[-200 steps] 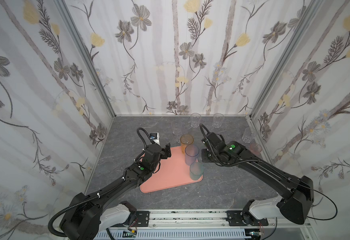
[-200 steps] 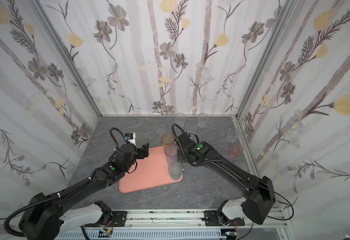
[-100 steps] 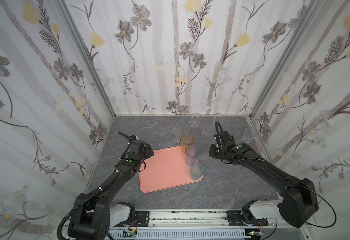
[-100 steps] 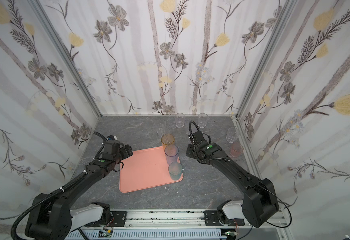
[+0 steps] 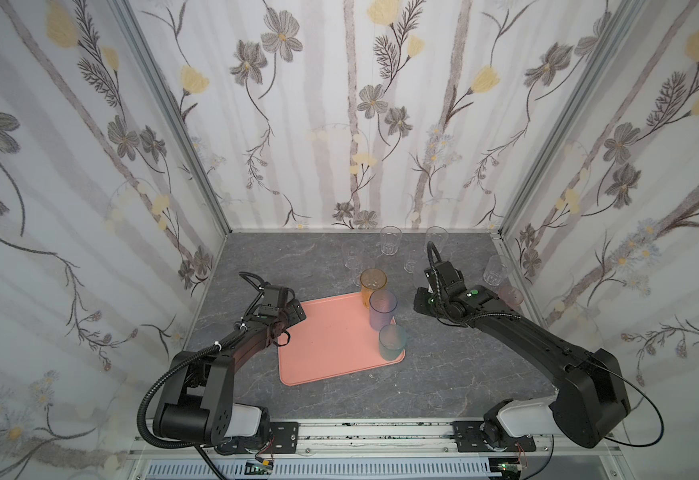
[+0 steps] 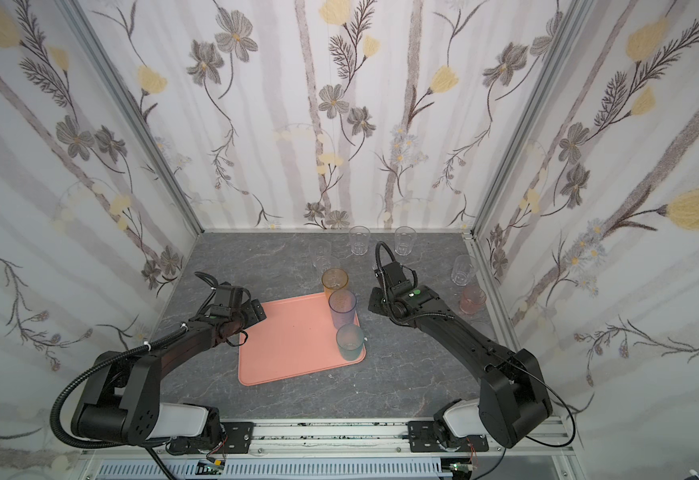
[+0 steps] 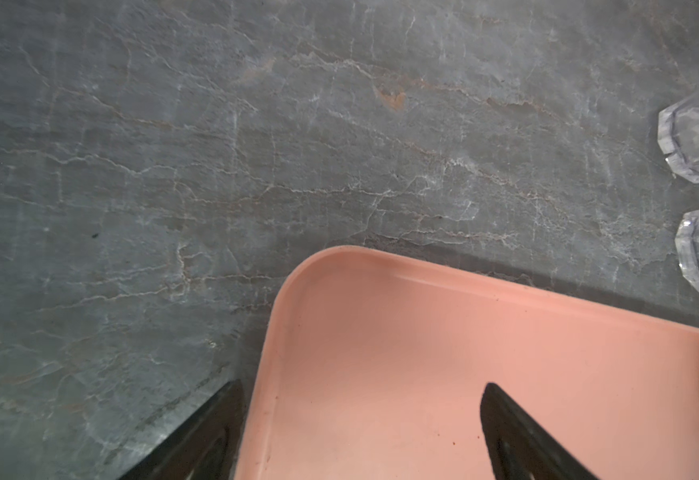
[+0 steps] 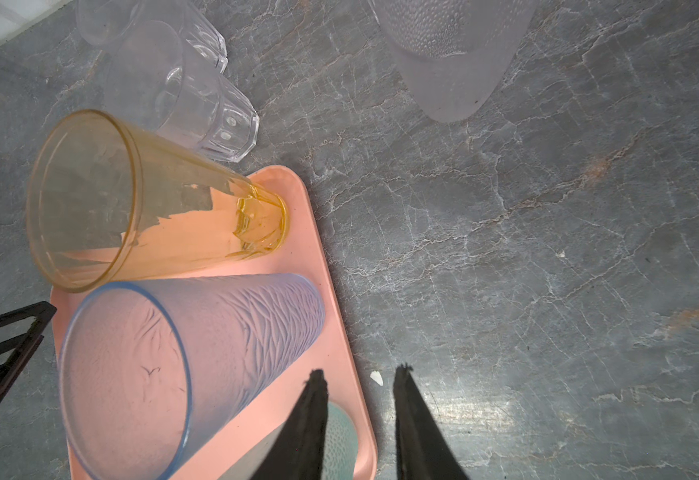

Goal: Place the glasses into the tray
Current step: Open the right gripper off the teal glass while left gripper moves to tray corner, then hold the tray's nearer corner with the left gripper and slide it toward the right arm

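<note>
Three tinted glasses upright in a row along the right edge of the tray; clear glasses near the far edge of the worktop. Left gripper straddling the tray's left edge by its far corner, jaws wide apart. Right gripper at the tray's right edge, jaws narrowly apart, holding nothing.

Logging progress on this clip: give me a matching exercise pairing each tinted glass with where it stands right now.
Things:
1. amber glass
2. blue-purple glass
3. teal glass
4. pink glass

Places:
A. on the table, off the tray
B. on the tray, at the corner nearer the arm bases
C. on the tray, at a far corner
D. on the tray, between two other tinted glasses

Pairs: 1-C, 2-D, 3-B, 4-A
</note>
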